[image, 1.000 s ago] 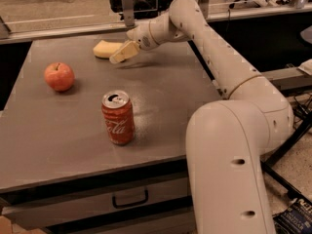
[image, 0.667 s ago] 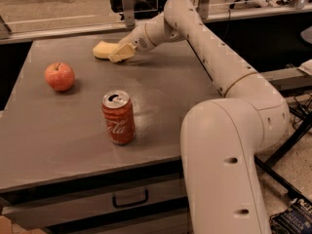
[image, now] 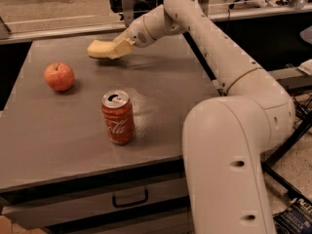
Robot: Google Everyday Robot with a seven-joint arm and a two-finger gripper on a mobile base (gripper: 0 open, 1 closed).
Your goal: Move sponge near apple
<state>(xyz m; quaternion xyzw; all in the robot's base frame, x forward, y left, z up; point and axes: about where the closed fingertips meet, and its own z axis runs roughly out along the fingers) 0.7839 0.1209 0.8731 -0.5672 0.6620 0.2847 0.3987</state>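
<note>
The pale yellow sponge [image: 98,48] is at the back of the grey table [image: 58,135], held a little above its surface with a shadow beneath it. My gripper [image: 116,48] reaches in from the right and is shut on the sponge's right end. The red-orange apple [image: 59,76] sits on the table's left side, in front of and to the left of the sponge, about a can's height away from it.
A red Coca-Cola can [image: 118,117] stands upright near the table's middle front, to the right of the apple. My arm [image: 229,62] spans the table's right side. A drawer with a handle [image: 130,199] is under the front edge.
My gripper has moved slightly left with the sponge in it and lifted it off the table. The apple and the can have not moved.
</note>
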